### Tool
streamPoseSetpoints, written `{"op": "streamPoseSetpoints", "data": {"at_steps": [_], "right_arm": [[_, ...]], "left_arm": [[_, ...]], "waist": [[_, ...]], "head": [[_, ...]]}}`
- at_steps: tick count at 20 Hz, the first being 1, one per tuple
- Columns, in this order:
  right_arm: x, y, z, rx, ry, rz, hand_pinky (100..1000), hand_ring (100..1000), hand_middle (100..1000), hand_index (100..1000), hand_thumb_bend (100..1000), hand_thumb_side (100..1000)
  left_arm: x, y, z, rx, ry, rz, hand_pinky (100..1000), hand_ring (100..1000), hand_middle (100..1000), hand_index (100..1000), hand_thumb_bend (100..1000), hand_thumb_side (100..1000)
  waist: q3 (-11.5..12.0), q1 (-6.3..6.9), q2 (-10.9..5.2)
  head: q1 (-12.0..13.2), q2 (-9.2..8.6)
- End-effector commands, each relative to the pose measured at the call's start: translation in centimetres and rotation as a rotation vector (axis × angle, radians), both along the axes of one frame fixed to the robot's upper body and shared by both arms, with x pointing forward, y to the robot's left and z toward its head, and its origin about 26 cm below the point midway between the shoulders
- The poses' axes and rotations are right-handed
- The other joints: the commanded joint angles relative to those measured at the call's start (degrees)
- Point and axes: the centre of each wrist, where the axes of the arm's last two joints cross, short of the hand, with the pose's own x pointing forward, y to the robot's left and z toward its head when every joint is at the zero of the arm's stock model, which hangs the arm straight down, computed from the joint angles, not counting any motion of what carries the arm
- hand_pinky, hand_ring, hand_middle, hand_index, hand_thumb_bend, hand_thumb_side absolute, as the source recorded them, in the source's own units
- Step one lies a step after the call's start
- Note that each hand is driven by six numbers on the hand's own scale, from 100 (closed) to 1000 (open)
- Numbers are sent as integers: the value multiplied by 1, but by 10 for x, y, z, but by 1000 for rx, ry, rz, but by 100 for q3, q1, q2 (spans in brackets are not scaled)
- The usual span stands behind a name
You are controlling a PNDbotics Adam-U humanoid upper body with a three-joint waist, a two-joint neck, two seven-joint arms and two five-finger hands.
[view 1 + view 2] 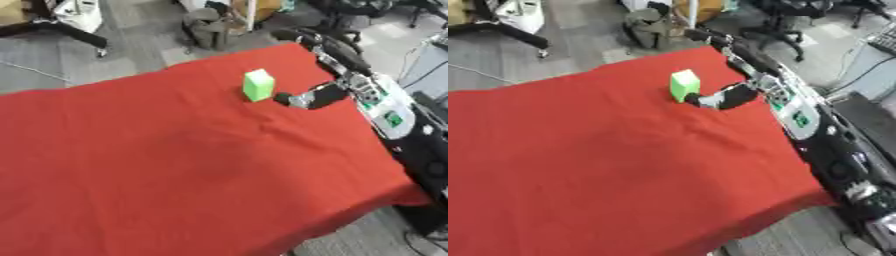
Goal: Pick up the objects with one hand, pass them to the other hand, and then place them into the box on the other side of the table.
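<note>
The green block (pixel 258 85) stands upright on the red tablecloth (pixel 157 160), near the far right part of the table. The right hand (pixel 297 99) lies just beside it, low on the cloth; whether its fingers are spread or closed cannot be told. Judged status: pickup not yet done; handover and boxing remain. No box or left hand is visible.

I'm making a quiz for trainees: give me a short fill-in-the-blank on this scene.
1. The block is coloured ____.
2. The cloth covering the table is ____.
3. The hand reaching beside the block is the robot's ____ one.

Missing words: green; red; right
</note>
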Motion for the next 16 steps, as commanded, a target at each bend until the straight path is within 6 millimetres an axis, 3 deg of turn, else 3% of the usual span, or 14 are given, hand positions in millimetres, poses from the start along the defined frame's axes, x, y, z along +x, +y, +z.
{"op": "streamPoseSetpoints", "data": {"at_steps": [1, 7, 16], "right_arm": [[4, -43, 7, -37, 43, -138, 1000, 935, 918, 996, 494, 540], [6, -82, -2, -23, 98, -292, 1000, 933, 910, 990, 488, 532], [10, -86, -4, -16, 80, -365, 1000, 943, 911, 989, 502, 557]], "left_arm": [[0, -16, 6, 30, -46, -107, 900, 749, 631, 605, 476, 652], [1, -41, 0, 31, -49, -159, 904, 743, 619, 585, 438, 686], [-1, -65, -9, 25, -45, -174, 909, 738, 610, 575, 415, 712]], "waist": [[92, -3, 5], [499, -4, 198], [979, -62, 487]], "head": [[-260, -113], [-553, -343], [-809, -622]]}}
